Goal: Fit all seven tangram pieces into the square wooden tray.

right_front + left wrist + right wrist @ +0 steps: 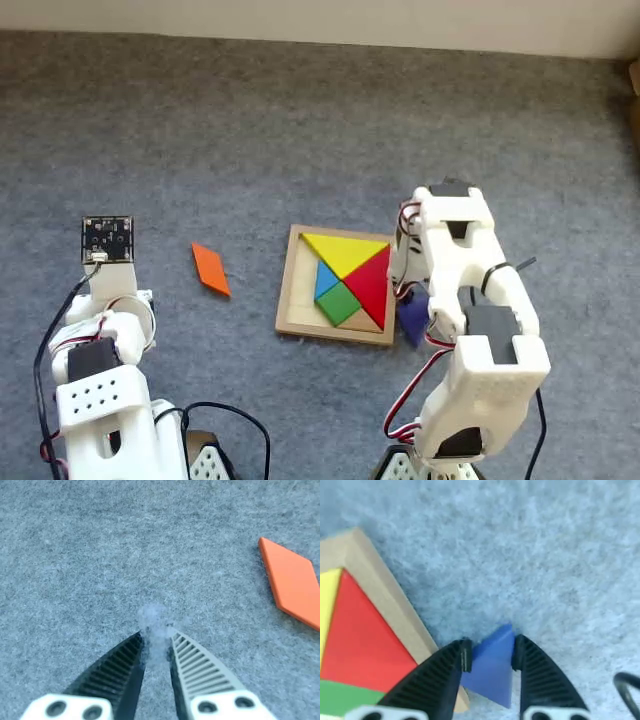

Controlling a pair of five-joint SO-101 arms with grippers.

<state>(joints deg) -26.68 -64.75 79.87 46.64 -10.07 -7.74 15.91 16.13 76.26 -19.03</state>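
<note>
Five pieces I can count are in the tray [287, 285] so far: a yellow triangle [343, 252] along the far side, a red triangle [372, 285] on the right with its point aimed at the middle, a small light-blue triangle [325, 281], a small tan triangle at the near right and a green square [340, 301] turned on its corner like a diamond. Bare wood shows down the left side and in the near left corner. The tray itself lies flat on the grey carpet [300, 120], pretty much mid-table. The right gripper [492, 650] has its fingers pinching a dark blue piece [492, 672] by two sides, with one corner poking out past the fingertips, away from the wrist. From the high view that blue piece [412, 320] is just beside the tray's right rim near the near corner, mostly tucked under the right arm [470, 300], and I honestly can't tell if it's touching the rim or the carpet. The orange parallelogram [211, 268] is lying flat on the carpet off to the left of the tray, apart from it, long axis running diagonally with the far end leaning left and the near end angling toward the tray. The left gripper [156, 640] hangs over bare carpet with its fingers drawn nearly together and nothing between them, the orange piece off to its side.
</note>
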